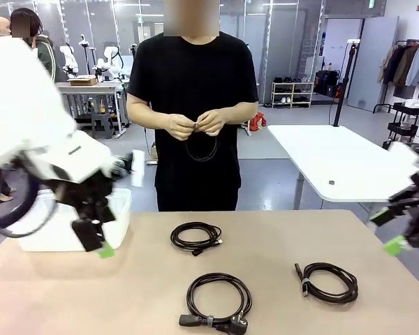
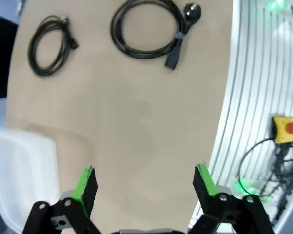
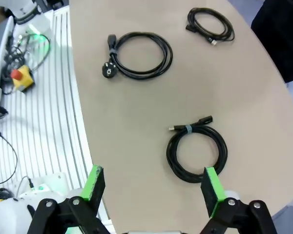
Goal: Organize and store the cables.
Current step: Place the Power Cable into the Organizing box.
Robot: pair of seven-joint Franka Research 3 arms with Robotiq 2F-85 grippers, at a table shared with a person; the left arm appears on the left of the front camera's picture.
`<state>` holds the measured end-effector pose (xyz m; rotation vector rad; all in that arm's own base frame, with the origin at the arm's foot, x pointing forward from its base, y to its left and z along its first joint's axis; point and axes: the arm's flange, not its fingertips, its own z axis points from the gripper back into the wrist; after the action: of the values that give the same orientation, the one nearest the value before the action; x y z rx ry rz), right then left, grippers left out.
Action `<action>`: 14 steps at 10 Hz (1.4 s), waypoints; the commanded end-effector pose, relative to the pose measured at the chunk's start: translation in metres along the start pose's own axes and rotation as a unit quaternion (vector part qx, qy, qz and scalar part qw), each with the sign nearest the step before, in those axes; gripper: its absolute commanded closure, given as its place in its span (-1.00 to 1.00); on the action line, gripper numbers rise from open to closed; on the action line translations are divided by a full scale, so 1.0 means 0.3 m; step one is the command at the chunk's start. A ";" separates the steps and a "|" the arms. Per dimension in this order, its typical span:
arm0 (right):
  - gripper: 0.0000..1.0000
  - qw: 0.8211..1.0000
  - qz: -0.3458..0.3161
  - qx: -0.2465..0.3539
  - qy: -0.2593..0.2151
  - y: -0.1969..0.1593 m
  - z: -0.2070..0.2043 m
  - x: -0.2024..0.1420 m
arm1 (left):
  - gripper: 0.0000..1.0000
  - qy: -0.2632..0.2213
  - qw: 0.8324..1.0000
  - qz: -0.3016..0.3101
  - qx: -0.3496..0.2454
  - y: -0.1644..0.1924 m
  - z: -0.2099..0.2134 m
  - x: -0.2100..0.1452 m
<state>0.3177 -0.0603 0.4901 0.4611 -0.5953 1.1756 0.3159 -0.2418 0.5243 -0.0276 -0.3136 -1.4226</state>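
Wide, empty: left gripper; right gripper above nearest cable. Pickup step, I judge. Next: you drop, straddle coil rim, close, carry to white bin.

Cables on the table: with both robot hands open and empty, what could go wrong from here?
1. The plugged coil lies near the table's front edge; a nudge could push it off.
2. The right hand hangs open by the right coil; pinching one strand might pull the loops apart.
3. The person is handling another cable; reaching for the far coil may meet their hands.
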 end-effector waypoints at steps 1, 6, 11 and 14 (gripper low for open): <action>-1.00 0.998 0.012 0.007 -0.065 0.077 0.004 -0.209 | -1.00 0.019 0.999 -0.035 0.012 0.011 -0.078 0.135; -1.00 0.987 -0.051 -0.036 -0.146 0.160 0.040 -0.548 | -1.00 0.067 0.988 -0.141 -0.005 -0.091 -0.286 0.365; -1.00 0.986 -0.074 -0.040 -0.142 0.059 0.188 -0.611 | -1.00 0.074 0.985 -0.152 -0.020 -0.122 -0.358 0.388; -1.00 0.986 -0.074 -0.040 -0.142 0.059 0.188 -0.611 | -1.00 0.074 0.985 -0.152 -0.020 -0.122 -0.358 0.388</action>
<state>0.2420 -0.2184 0.4144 0.6021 -0.8147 0.9344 0.3174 -0.3826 0.4439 0.0951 -0.1589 -1.7199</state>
